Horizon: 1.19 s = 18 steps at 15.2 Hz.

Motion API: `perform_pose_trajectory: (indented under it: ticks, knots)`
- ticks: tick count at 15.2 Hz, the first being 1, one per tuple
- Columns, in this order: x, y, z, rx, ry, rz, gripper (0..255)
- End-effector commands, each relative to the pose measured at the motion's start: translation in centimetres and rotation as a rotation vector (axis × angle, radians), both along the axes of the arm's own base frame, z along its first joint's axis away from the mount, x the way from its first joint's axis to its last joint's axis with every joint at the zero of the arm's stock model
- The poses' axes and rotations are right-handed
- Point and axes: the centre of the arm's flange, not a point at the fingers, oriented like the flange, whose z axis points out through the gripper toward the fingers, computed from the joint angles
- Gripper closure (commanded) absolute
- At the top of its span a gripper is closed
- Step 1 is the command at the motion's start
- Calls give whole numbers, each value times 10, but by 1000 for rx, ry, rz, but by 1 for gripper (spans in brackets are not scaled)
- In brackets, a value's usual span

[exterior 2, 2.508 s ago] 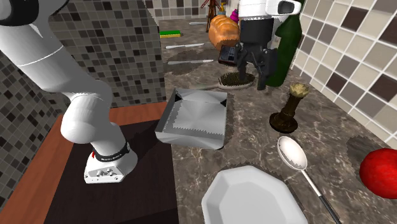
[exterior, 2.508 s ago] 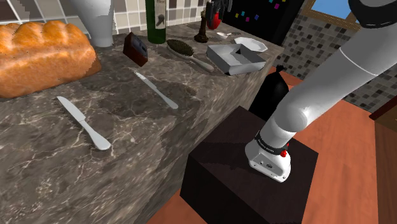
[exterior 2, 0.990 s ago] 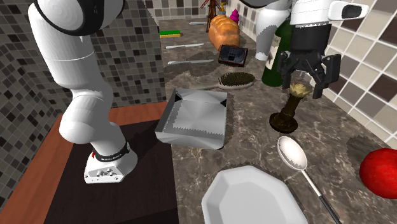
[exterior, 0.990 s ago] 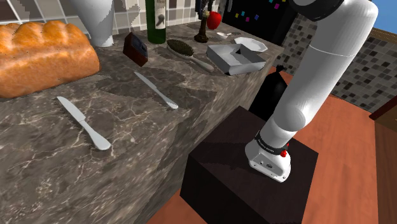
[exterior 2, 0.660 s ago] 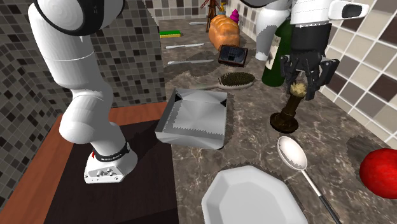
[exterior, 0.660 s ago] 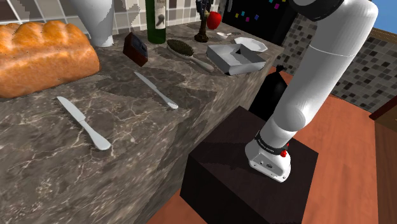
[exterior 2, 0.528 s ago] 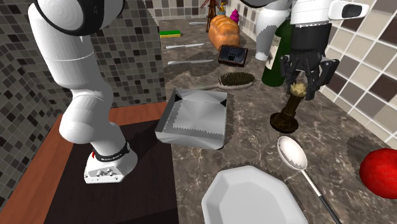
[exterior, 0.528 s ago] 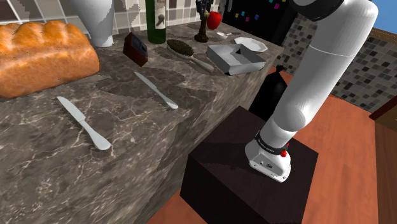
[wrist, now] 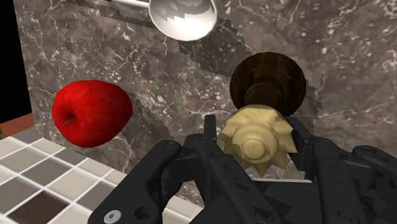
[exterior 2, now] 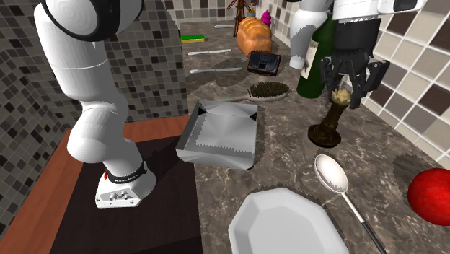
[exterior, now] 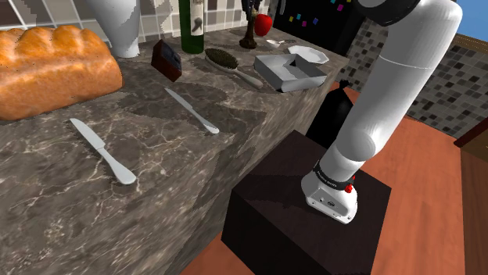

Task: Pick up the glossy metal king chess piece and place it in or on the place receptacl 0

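The king chess piece [exterior 2: 333,117] has a dark brown base and stem and a pale gold crown. It stands upright near the tiled wall, between a green bottle [exterior 2: 315,61] and a spoon [exterior 2: 333,175]. My black gripper [exterior 2: 344,92] comes down from above and is shut on the crown. In the wrist view the fingers clasp the gold crown [wrist: 254,141] from both sides, with the round base [wrist: 267,79] seen beyond it against the marble. In the shoulder view the piece [exterior: 247,34] is small at the counter's far end. A grey square tray [exterior 2: 220,133] lies at the counter's edge.
A red apple [exterior 2: 433,195] lies by the wall past the spoon, and a white plate [exterior 2: 285,224] sits near the counter's end. A brush [exterior 2: 268,89], a dark box [exterior 2: 262,63], two knives [exterior: 102,148] and a bread loaf [exterior: 51,66] lie further along.
The fingers were open around the crown a second ago and have closed on it. Since then the hand and the piece have moved up a little.
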Motion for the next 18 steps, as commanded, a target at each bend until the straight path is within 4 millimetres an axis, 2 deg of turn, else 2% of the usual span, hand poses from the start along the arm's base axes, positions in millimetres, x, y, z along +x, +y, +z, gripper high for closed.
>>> perform_pose_trajectory:
  ticks: [1, 18]
  knots:
    - [-2, 1, 12, 0, 0, 0, 255]
    - [-2, 1, 101, 0, 0, 0, 255]
